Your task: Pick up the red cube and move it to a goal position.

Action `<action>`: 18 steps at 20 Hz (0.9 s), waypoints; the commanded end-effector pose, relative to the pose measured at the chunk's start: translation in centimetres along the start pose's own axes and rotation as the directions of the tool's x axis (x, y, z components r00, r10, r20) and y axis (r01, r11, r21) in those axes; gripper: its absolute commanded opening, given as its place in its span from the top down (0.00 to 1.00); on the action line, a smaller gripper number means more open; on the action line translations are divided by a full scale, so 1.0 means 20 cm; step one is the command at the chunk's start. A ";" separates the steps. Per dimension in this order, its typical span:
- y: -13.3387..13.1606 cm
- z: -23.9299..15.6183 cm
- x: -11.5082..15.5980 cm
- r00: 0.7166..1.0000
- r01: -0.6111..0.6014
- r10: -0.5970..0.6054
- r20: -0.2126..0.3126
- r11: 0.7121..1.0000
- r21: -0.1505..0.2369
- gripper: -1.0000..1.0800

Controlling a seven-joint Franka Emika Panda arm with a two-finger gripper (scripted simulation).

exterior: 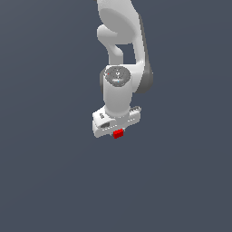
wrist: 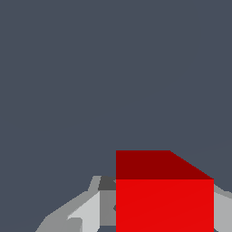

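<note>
One Arm, One Cube, Held Between the Fingers

One white Franka arm (exterior: 121, 54) came down from the top centre of the exterior view, its links stacked nearly vertical against a plain slate-grey backdrop. The upper link curved in from the top edge, a darker grey band ran down its side toward the exterior view's right, and a round grey joint cap faced the camera at about mid-frame. Below that cap the wrist dropped straight into the broad white hand, which sat slightly tilted, its end toward the exterior view's left a little lower than the other.

The gripper (exterior: 118, 132) pointed downward, just below the centre of the frame. The red cube (exterior: 118, 133) sat directly under the hand's lower edge, touching it, and was far narrower than the hand's width.

In the wrist view, the red cube (wrist: 164, 199) filled the lower right part of the frame, with a bright front face and a darker upper face. A pale grey finger (wrist: 88, 213) lay against one side of it, and a sliver of the other finger (wrist: 222, 210) showed at the opposite side, so the pincer was clamped on the cube.
</note>
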State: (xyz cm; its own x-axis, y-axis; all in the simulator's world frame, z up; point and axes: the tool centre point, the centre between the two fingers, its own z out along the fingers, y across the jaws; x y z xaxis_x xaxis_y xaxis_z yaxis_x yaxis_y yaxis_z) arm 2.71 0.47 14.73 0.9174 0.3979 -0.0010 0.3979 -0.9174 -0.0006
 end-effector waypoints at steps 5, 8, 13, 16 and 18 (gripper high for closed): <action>0.13 -0.38 -0.06 1.000 0.001 -0.001 -0.001 1.000 0.001 1.00; 0.19 -0.56 -0.08 1.000 0.001 -0.001 -0.001 1.000 0.001 1.00; 0.29 -0.82 -0.11 1.000 0.001 -0.001 -0.001 1.000 0.001 1.00; 0.33 -0.93 -0.13 1.000 0.001 -0.001 -0.001 1.000 0.001 1.00; 0.36 -1.00 -0.13 1.000 0.000 0.000 -0.001 1.000 0.000 1.00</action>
State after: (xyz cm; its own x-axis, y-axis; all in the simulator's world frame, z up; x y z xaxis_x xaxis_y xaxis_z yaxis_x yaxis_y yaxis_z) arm 3.12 -6.78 33.65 0.9175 0.3976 0.0014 0.3976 -0.9175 -0.0004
